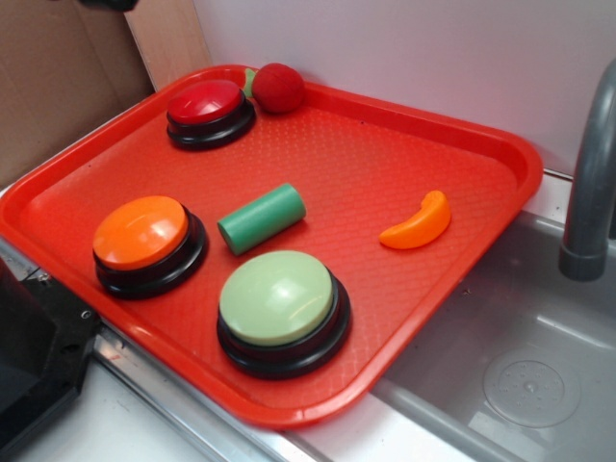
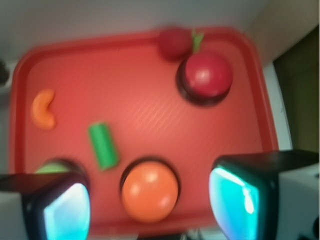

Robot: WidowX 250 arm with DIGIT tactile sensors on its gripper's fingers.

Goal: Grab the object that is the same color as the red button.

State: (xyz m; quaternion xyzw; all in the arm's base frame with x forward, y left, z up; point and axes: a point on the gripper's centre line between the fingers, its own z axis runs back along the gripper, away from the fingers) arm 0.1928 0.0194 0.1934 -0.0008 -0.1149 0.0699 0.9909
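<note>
A: Okay, quick one. What's in the red textured plastic tray (image 1: 462, 135)?

B: Six things. Small round matte red toy fruit (image 1: 278, 88) with a green leafy bit sits in the far corner, touching or just beside the glossy red dome button on a black round base (image 1: 208, 112). Nearer the front: orange dome button on a black base (image 1: 146, 244) and pale green dome button on a black base (image 1: 282, 311). Green plastic cylinder (image 1: 261, 218) lies on its side between the orange and pale green buttons. Orange crescent toy (image 1: 417, 222) lies apart, toward the sink side.

A: And the gripper (image 2: 150, 197)?

B: Above the tray's near edge, jaws spread wide, nothing between them. Wrist view is blurry, but the orange button shows through the gap. Red fruit sits at the opposite end, well apart from the jaws.

A: Anything outside the tray?

B: Steel sink basin (image 1: 520, 375) beside it, grey faucet pipe (image 1: 589, 183) over that.
</note>
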